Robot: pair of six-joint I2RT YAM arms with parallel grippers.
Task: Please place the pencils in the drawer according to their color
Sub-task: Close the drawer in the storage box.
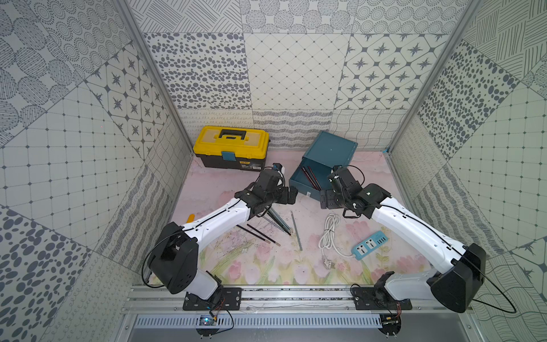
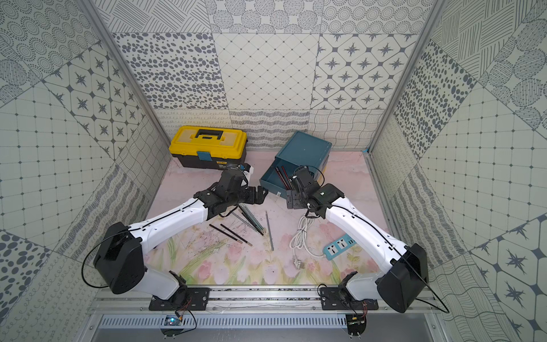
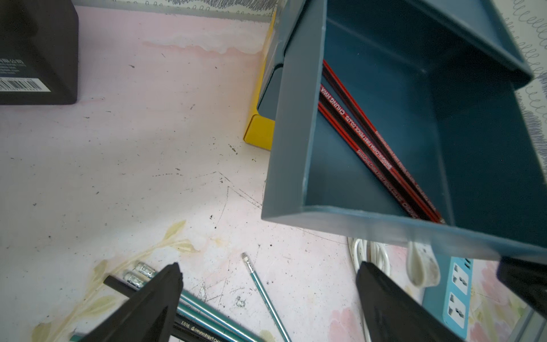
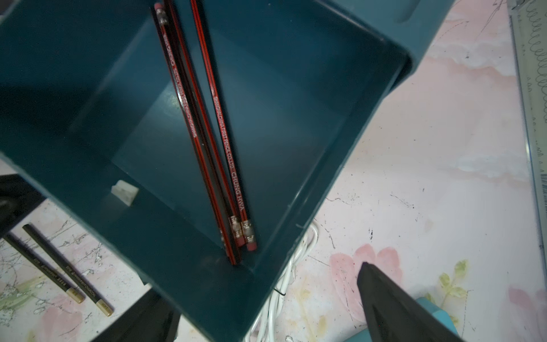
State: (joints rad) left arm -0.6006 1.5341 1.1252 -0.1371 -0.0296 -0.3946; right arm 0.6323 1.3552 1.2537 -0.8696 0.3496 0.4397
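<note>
The left tool (image 3: pixel 269 266) and right tool (image 1: pixel 325 199) both gape wide and empty, flanking the near end of the drawer (image 1: pixel 305 189) holding red pencils (image 1: pixel 309 175).

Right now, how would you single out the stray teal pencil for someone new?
Find the pulled-out teal drawer at the back right. On the mat before it, between the teal pencil bundle and the coiled white cable, lies one teal pencil. Unlike its bundled twins, it lies alone.
</note>
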